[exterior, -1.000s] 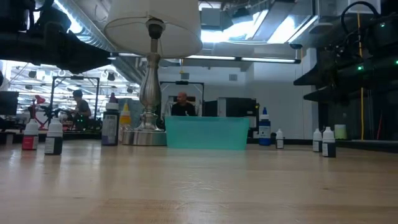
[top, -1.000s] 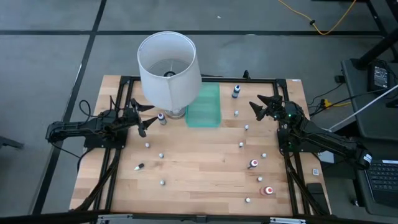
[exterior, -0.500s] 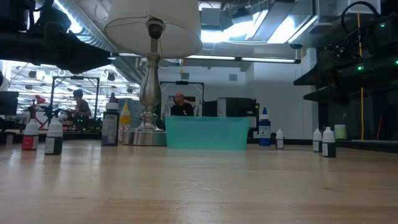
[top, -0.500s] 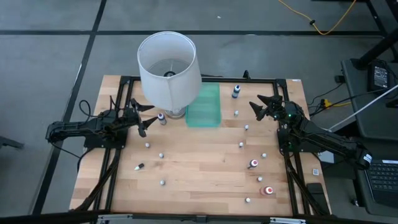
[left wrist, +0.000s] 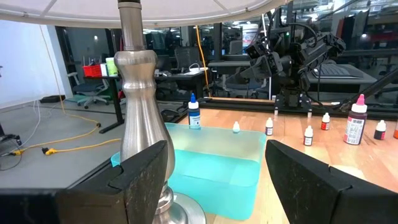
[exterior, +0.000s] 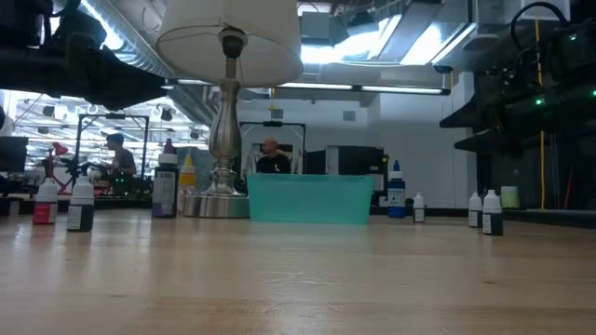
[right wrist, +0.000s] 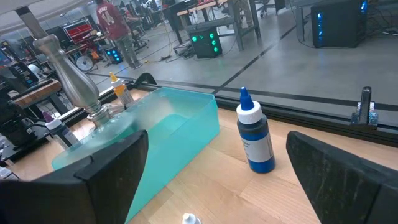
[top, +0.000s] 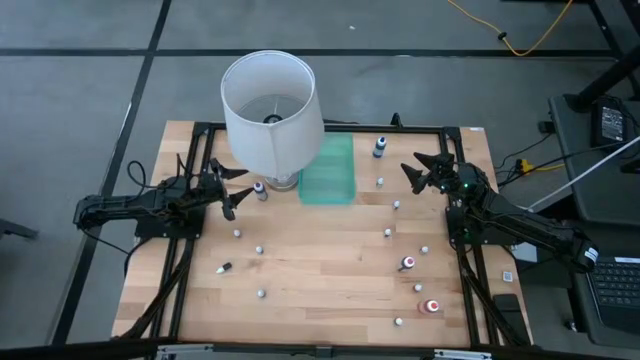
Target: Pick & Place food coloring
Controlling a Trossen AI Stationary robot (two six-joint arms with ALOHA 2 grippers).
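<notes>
Several tiny white-capped food coloring bottles stand scattered on the wooden table (top: 320,290): red ones (top: 408,264) (top: 432,306) near the right side, a bigger blue one (top: 379,148) (right wrist: 255,140) at the far edge, and one lying on its side (top: 225,268). My left gripper (top: 228,190) hovers open at the left, beside the lamp foot, with nothing between its fingers. My right gripper (top: 420,172) hovers open at the right, facing the blue bottle and the green tray (top: 328,170), and holds nothing.
A lamp with a big white shade (top: 270,110) stands at the far left-centre, its metal stem (left wrist: 140,118) close in front of my left gripper. A taller dark bottle (top: 260,188) stands by its foot. Black frame rails (top: 185,290) run along the table's sides. People show in the room beyond.
</notes>
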